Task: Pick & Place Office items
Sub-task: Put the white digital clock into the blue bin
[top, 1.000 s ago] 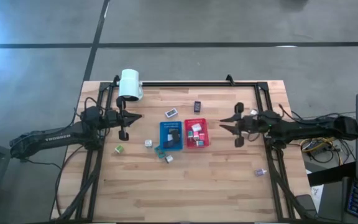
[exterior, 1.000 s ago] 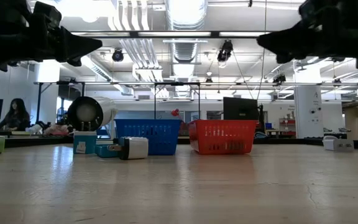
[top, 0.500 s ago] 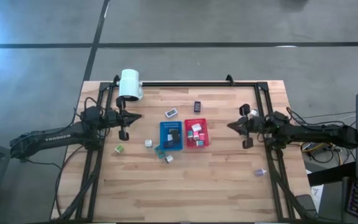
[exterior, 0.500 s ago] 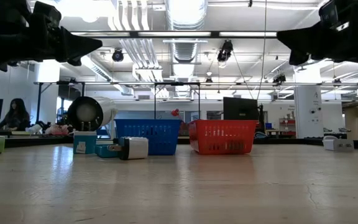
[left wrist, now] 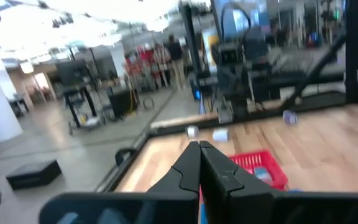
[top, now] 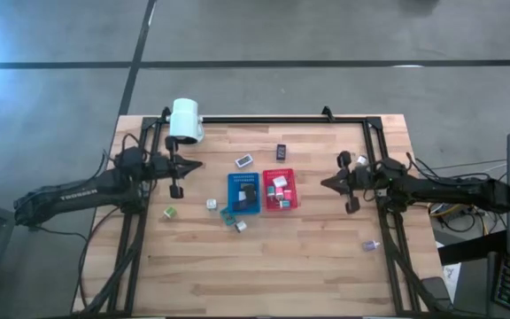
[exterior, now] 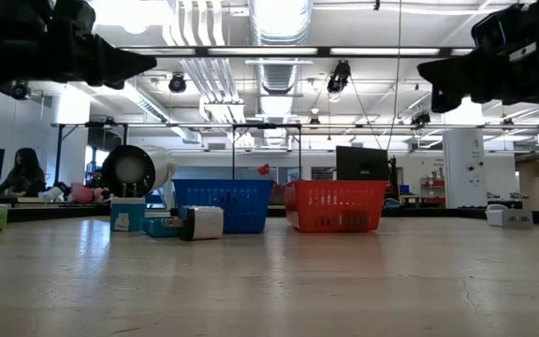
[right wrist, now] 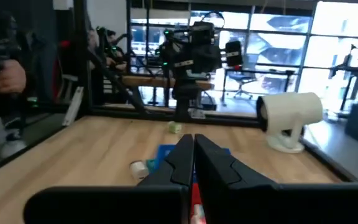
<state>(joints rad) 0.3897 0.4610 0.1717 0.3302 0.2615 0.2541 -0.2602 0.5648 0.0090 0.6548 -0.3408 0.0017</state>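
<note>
Now the right gripper (top: 328,182) has clenched empty and pulled back toward its table edge, left gripper (top: 195,166) also clamped on nothing, several office items (top: 170,213) loose beside the blue tray (top: 232,209), so picking looks paused.

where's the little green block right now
In the high view the small green block lies on the wooden table, on the left arm's side, apart from the blue tray.
</note>
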